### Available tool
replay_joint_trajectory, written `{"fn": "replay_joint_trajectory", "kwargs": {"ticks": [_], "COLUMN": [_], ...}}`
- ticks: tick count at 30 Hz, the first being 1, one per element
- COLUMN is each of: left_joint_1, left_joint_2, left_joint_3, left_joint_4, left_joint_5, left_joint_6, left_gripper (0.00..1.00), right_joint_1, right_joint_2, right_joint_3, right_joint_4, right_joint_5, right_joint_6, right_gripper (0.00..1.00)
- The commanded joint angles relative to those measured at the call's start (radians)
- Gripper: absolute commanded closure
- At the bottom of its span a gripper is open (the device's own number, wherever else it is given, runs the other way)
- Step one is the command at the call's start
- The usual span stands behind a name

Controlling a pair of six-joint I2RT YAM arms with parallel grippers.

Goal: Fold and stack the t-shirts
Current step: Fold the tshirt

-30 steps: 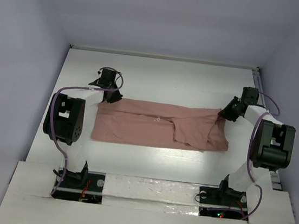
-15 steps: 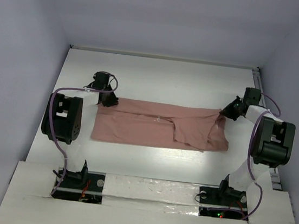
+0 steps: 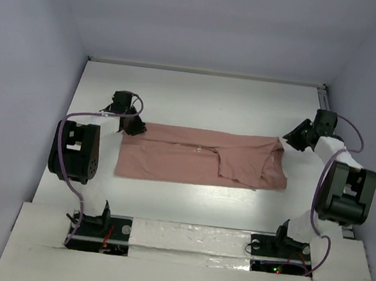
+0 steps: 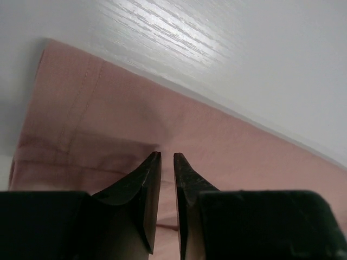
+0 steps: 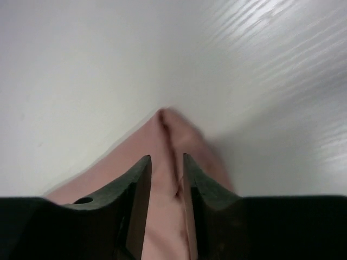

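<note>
Black jaws of the left gripper (image 4: 167, 155) stand almost together, with only a thin slit between them, at the far left corner of the t-shirt (image 3: 199, 157). Whether a pinch of the hem sits in that slit cannot be told, though the spot suggests an anchor meant to hold that end taut and square. Between the two grippers the dusty pink shirt lies flat as a long band across the middle of the table. Its lengthwise fold looks done, a looser flap is doubled over on the right half, and no printed graphic shows. At the far right corner the right gripper (image 5: 166, 157) hangs with its jaws clearly parted. A pointed tip of cloth pokes out just ahead of them and rests on the surface rather than being clamped, so that gripper has hold of nothing; it is probably placed there to deal with that corner for a crosswise fold. White wood-grain table (image 3: 200, 97) carries the shirt, glossy enough to throw glare, and plain pale lavender walls (image 3: 209, 26) close it in on three sides.
</note>
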Motion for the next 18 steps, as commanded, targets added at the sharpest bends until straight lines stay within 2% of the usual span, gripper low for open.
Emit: {"fn": "replay_joint_trajectory", "kwargs": {"ticks": [1, 2, 3, 7, 10, 12, 18], "left_joint_1": [-0.011, -0.023, -0.040, -0.121, -0.214, -0.271, -0.316], "left_joint_2": [-0.129, -0.143, -0.160, -0.247, -0.310, -0.339, -0.427], "left_joint_3": [0.009, 0.016, 0.029, 0.078, 0.118, 0.138, 0.178], "left_joint_4": [-0.068, -0.077, -0.085, -0.137, -0.152, -0.146, -0.151], "left_joint_5": [-0.015, -0.026, -0.032, -0.065, -0.108, -0.119, -0.132], "left_joint_6": [0.025, 0.039, 0.047, 0.077, 0.087, 0.083, 0.065], "left_gripper": [0.87, 0.86, 0.86, 0.87, 0.91, 1.00, 1.00], "right_joint_1": [0.087, 0.168, 0.206, 0.283, 0.296, 0.305, 0.326], "right_joint_2": [-0.176, -0.194, -0.219, -0.228, -0.216, -0.192, 0.030], "right_joint_3": [-0.046, -0.089, -0.115, -0.241, -0.275, -0.271, -0.140], "right_joint_4": [-0.035, -0.047, -0.053, -0.008, 0.008, -0.001, 0.031], "right_joint_5": [-0.050, -0.045, -0.041, -0.056, -0.047, -0.035, -0.024], "right_joint_6": [-0.015, -0.015, -0.006, 0.071, 0.091, 0.085, 0.080], "right_gripper": [0.70, 0.79, 0.83, 0.93, 0.95, 0.95, 0.95]}}
